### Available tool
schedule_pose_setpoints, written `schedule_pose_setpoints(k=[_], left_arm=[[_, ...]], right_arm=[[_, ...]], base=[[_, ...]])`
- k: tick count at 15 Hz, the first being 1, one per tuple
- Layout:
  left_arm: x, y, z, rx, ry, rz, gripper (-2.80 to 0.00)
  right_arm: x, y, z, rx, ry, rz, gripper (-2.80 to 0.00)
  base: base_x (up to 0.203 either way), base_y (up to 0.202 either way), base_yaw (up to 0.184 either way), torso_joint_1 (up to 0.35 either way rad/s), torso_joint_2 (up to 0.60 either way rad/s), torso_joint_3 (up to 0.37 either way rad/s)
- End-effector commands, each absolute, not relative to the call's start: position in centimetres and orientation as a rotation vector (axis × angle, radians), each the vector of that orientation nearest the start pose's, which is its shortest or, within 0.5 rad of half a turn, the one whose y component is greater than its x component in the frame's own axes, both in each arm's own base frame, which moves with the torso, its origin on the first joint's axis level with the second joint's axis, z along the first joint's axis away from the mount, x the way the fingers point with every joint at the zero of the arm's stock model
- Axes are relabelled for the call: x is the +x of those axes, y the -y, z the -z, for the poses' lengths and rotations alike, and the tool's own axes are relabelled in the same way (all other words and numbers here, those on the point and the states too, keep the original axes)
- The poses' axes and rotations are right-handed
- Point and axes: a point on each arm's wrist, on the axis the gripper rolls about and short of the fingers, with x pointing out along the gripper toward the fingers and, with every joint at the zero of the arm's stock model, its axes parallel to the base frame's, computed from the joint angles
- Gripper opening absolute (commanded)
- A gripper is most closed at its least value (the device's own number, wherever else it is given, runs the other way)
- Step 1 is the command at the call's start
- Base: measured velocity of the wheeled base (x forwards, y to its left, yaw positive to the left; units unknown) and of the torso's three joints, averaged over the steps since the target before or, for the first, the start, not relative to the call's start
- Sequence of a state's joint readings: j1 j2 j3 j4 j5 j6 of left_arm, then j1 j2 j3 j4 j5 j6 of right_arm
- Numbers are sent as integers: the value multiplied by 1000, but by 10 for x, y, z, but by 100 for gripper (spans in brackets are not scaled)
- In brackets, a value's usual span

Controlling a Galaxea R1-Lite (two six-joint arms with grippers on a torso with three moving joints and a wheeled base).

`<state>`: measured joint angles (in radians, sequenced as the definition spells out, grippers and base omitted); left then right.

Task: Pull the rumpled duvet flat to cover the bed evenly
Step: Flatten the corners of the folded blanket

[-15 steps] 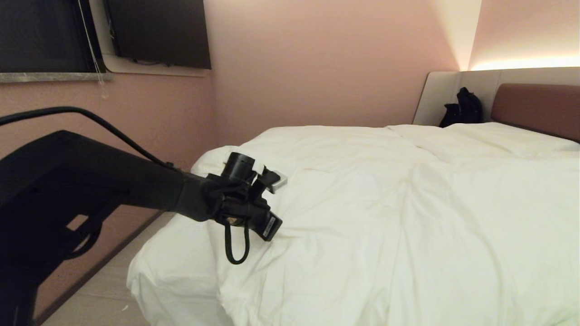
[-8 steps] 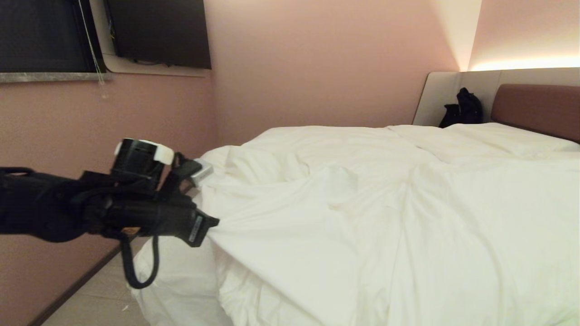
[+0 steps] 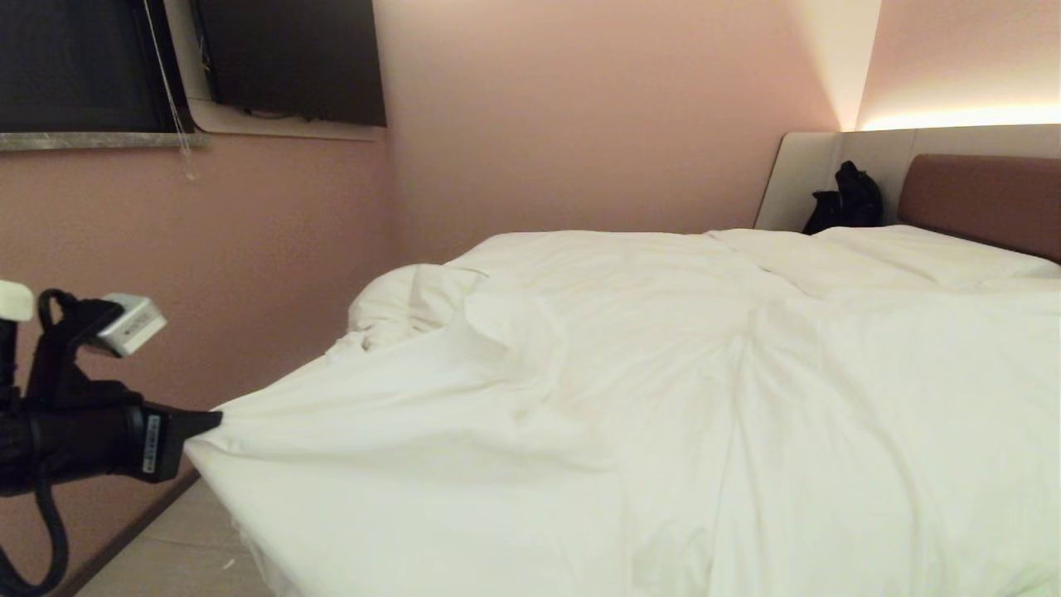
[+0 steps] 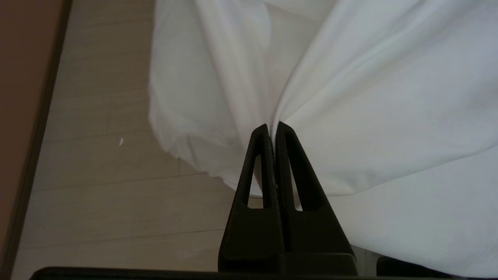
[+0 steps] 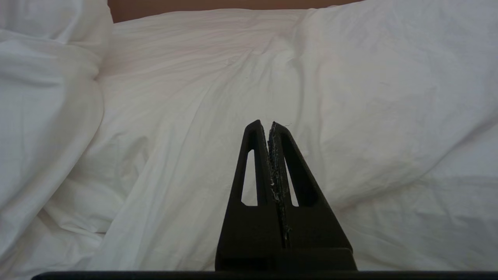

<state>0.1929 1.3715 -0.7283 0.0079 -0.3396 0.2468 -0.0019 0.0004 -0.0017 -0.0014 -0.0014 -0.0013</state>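
Observation:
The white duvet [image 3: 630, 398] lies wrinkled over the bed [image 3: 978, 195]. Its near left corner is stretched out taut past the bed's left side, above the floor. My left gripper [image 3: 214, 419] is shut on that corner at the far left of the head view. The left wrist view shows the cloth [image 4: 369, 116] pinched between the closed black fingers [image 4: 262, 155], with fabric fanning out from the tips. My right gripper [image 5: 269, 123] is shut and empty, hovering over white bedding [image 5: 194, 116]; it does not show in the head view.
A pink wall [image 3: 273, 232] runs close along the bed's left side, leaving a narrow strip of pale wooden floor [image 3: 174, 555]. A dark window [image 3: 75, 58] and a wall screen [image 3: 290, 58] hang above. A black bag [image 3: 850, 199] sits against the headboard.
My left arm has swung left and back from over the bed, dragging the duvet's corner out beyond the bed's left edge. The bunched folds there have stretched out.

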Motion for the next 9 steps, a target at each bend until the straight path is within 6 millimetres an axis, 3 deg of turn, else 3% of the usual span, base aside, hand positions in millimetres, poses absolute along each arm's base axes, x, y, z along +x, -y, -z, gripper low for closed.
schedule_pose_setpoints(k=[1, 6, 9], left_arm=[[188, -47, -194, 40, -570, 155, -280], [155, -83, -185, -67, -563, -18, -280], [145, -87, -170, -125, -598, -24, -280]], right_arm=[[-23, 0, -76, -2, 3, 3, -280], [-23, 0, -76, -2, 3, 5, -280], [-23, 0, -76, -2, 3, 5, -280]], base=[[0, 0, 0, 0, 0, 0], [0, 0, 0, 0, 0, 0], [0, 0, 0, 0, 0, 0]])
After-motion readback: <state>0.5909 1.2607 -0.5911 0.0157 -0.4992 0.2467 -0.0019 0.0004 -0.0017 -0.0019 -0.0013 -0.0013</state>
